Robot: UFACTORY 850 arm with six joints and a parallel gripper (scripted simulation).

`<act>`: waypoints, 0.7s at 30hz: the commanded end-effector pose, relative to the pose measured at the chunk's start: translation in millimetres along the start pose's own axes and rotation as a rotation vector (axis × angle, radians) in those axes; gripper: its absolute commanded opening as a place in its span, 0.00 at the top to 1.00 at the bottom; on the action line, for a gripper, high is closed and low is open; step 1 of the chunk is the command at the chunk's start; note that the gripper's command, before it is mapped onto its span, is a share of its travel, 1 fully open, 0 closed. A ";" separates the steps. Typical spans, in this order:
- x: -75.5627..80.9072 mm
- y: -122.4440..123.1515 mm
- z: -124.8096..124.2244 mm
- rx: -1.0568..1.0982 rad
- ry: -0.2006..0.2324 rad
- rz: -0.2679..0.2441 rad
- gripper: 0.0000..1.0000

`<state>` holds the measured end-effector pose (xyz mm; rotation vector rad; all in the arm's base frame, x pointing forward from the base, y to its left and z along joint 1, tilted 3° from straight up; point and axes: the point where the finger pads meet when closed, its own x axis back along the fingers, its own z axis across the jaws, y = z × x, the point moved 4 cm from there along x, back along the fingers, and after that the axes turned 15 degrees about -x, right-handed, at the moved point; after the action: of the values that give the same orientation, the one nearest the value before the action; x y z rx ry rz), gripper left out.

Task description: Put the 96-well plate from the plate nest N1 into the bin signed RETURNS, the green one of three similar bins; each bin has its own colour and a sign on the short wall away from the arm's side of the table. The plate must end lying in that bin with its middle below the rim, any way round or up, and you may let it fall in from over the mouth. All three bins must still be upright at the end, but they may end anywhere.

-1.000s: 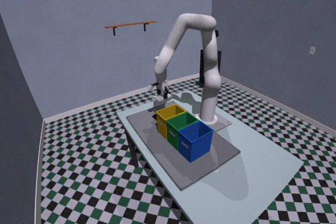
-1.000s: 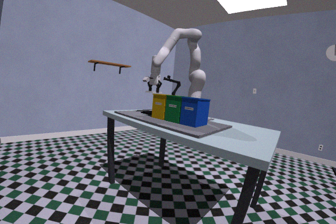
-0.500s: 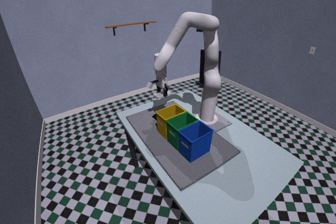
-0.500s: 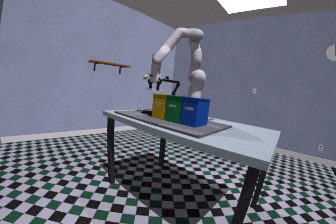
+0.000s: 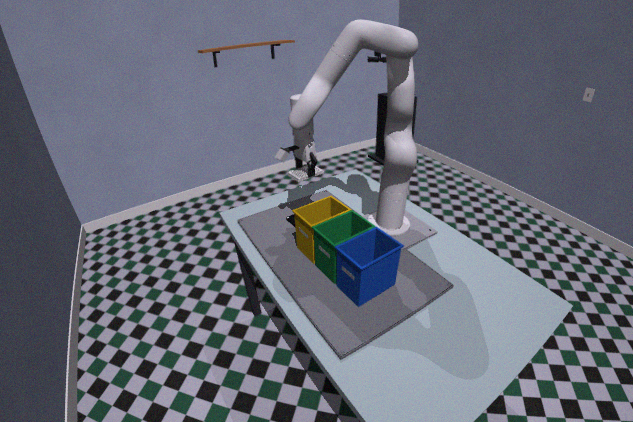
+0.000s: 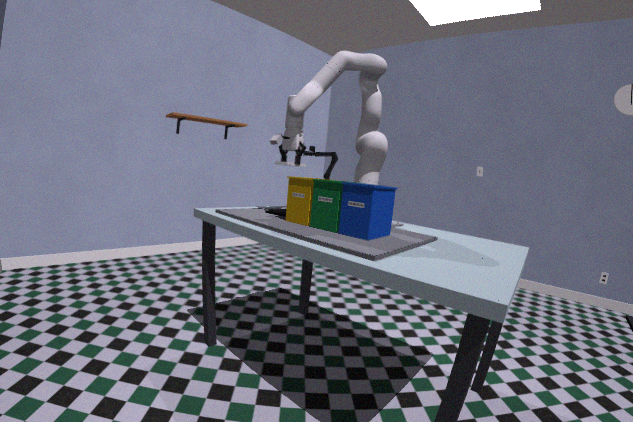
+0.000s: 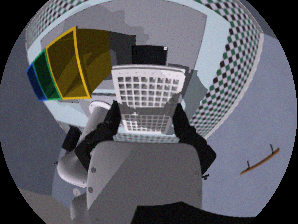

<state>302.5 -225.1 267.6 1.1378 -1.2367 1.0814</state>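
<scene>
Arm: white, six joints, rooted on the table (image 5: 504,320) behind the bins, elbow high, wrist reaching out past the yellow bin's end of the row.

Gripper (image 5: 305,167): jaws closed on the well plate, one dark finger (image 7: 108,125) along each long side.

Well plate (image 7: 148,99): white, gridded, held flat in the air above the table's far edge, higher than the bin rims and off to the side of the yellow bin, not over any bin mouth. In the exterior view it shows as a thin pale slab (image 6: 283,162) under the wrist.

Bins: three in a touching row on a grey mat (image 5: 329,320), all upright. Yellow bin (image 5: 313,220) nearest the plate; green bin (image 5: 335,237) in the middle; blue bin (image 5: 366,265) at the other end. Each has a small pale sign on its short outer wall; lettering too small to read.

In the way: the yellow bin lies between the plate and the green bin.

Plate nest (image 7: 148,55): dark block on the mat, directly below the plate, beside the yellow bin.

Surroundings: wooden wall shelf (image 5: 246,46), wall clock (image 6: 631,99), dark stand (image 5: 380,130) behind the arm, checkered floor (image 5: 154,320).
</scene>
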 end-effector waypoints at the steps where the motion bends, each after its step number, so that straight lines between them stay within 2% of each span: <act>1: 2.7 -0.5 0.3 0.000 0.001 0.001 1.00; 10: 2.8 -0.5 0.3 0.000 0.001 0.001 1.00; 21: 2.0 1.1 -29.7 -0.029 0.000 0.001 1.00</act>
<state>303.7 -206.4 269.2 1.1173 -1.2491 1.0601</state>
